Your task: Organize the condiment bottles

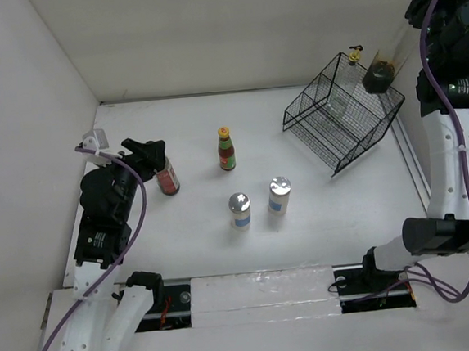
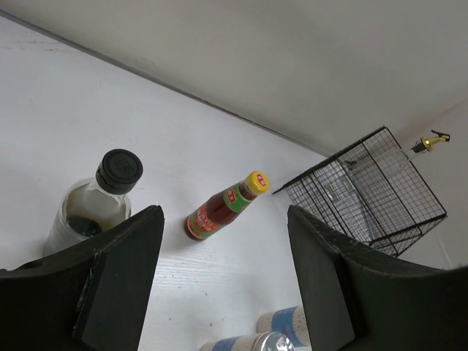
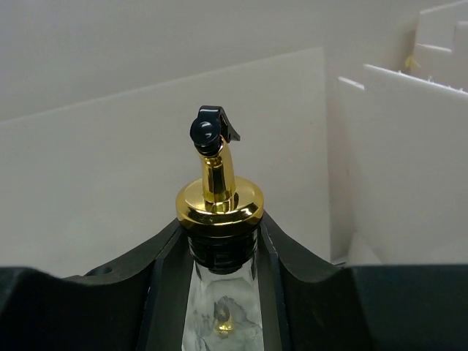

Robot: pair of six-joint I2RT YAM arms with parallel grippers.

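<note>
Closest to the lens, the right gripper (image 3: 221,245) is clenched on the neck of a glass cruet (image 3: 219,201). Its black fingers (image 3: 139,292) press in from both sides just under the gold collar, with the gold spout and black flip cap poking up in the centre of the wrist frame.

Up to the overhead view: that cruet hangs tilted in the upper right of the frame, lifted off the table with dark liquid in its lower end, just above the far corner of the black wire basket (image 1: 355,144). The basket stands in the upper right part of the table. Inside it is a second cruet (image 1: 339,105), gold spout sticking up past the top edge.

Over at the centre left, the left gripper (image 2: 223,227) is released, jaws apart and nothing between them, tips right by the red jar (image 1: 168,181). On its wrist view the black-capped jar sits lower left, outside the fingers.

Centre of the table, the sauce bottle (image 1: 226,149) stands upright with its red label and yellow cap, well apart from the basket. Below it, lower centre, one blue-labelled shaker (image 1: 240,210) and a second shaker (image 1: 280,195) stand side by side, silver tops up, near each other but not touching.
</note>
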